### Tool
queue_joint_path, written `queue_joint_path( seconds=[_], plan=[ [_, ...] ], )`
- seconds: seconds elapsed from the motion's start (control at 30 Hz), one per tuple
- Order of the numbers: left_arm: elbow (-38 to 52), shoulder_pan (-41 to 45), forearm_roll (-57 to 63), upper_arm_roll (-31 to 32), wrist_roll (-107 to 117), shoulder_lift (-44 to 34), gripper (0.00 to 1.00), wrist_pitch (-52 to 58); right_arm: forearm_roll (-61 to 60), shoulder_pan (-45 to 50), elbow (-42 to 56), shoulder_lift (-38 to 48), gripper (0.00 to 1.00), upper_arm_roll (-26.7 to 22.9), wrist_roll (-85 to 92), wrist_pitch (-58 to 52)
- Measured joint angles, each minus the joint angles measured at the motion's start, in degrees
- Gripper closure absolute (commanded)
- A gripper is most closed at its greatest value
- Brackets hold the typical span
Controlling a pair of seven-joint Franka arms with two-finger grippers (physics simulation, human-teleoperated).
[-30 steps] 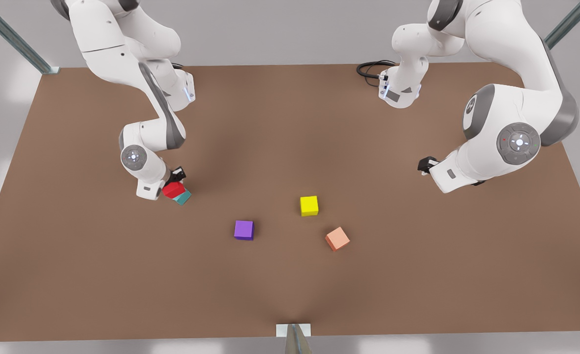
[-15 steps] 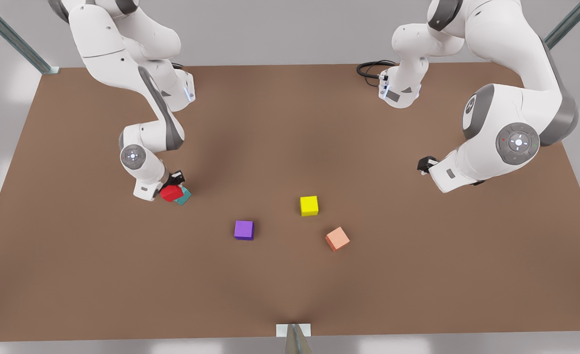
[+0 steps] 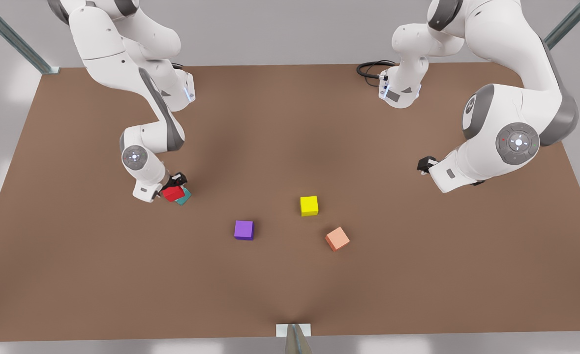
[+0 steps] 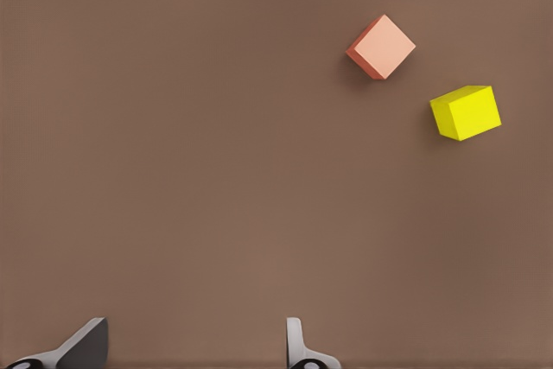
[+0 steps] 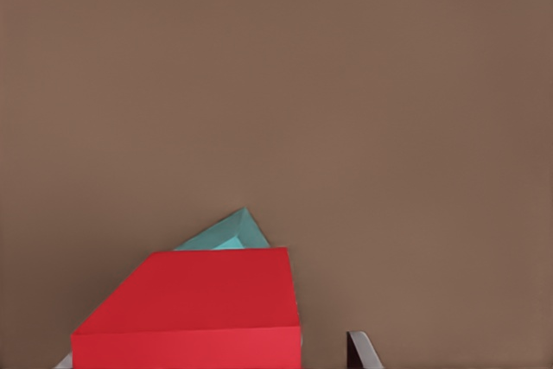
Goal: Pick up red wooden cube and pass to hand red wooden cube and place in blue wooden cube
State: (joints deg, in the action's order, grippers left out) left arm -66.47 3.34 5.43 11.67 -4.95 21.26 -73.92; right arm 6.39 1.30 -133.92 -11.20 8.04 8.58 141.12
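At the front view's left the right gripper (image 3: 171,186) is open around the red wooden cube (image 3: 173,193) over the blue wooden cube (image 3: 184,196) on the table (image 3: 290,275), while at the right the waiting left gripper (image 3: 423,165) stands released, its fingers (image 4: 85,345) apart.

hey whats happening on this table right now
The right gripper, at the front view's left, is open around the red wooden cube right over the blue wooden cube, which sits on the brown table. Whether red already rests on blue is hard to tell. The left gripper waits open at the front view's right, holding nothing. A purple cube, a yellow cube and a salmon-orange cube lie loose mid-table.
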Motion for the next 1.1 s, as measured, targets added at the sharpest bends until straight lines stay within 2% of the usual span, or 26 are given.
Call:
queue_joint_path(
  seconds=[0.17,0.33,0.4,0.5,0.57,0.63,0.73,0.83,0.93,1.1],
  plan=[
    [0.00,0.00,-0.01,0.00,-0.01,0.00,0.00,0.04,-0.26,0.02,0.47,1.62,0.00,0.15,-0.95,-1.25],
    [0.00,0.00,-0.01,0.00,-0.02,0.00,0.00,0.05,-2.65,0.71,7.81,2.63,0.00,0.55,-1.67,-7.25],
    [0.00,0.00,-0.01,0.00,-0.02,0.00,0.00,0.06,-4.74,0.78,14.73,1.34,0.00,0.57,-1.86,-11.70],
    [0.00,0.00,-0.01,0.00,-0.02,0.00,0.00,0.06,-6.58,-0.78,33.86,-7.69,0.00,-0.20,-2.13,-21.09],
    [0.00,0.00,-0.01,0.00,-0.03,0.00,0.00,0.06,-6.76,-2.78,42.34,-12.19,0.00,-2.74,-2.27,-26.02],
    [0.00,0.00,-0.01,0.00,-0.03,0.00,0.00,0.06,-6.90,-3.67,48.81,-13.33,0.00,-5.41,-2.40,-30.81],
    [0.00,0.00,-0.05,0.00,-0.03,0.00,0.00,0.07,-7.11,-3.42,58.52,-10.70,0.00,-6.09,-3.39,-40.85],
    [0.00,0.00,-0.05,0.00,-0.03,0.00,0.00,0.23,-7.34,-3.01,59.51,-3.45,0.00,-5.86,-5.23,-49.45],
    [0.00,0.00,-0.03,0.00,-0.03,0.00,0.00,0.34,-7.52,-2.85,48.50,5.62,0.00,-5.86,-7.21,-53.10],
    [0.01,0.00,-0.02,0.00,-0.03,0.00,0.00,0.43,-7.93,-3.71,45.60,7.18,0.00,-6.35,-9.30,-55.76]
  ],
)
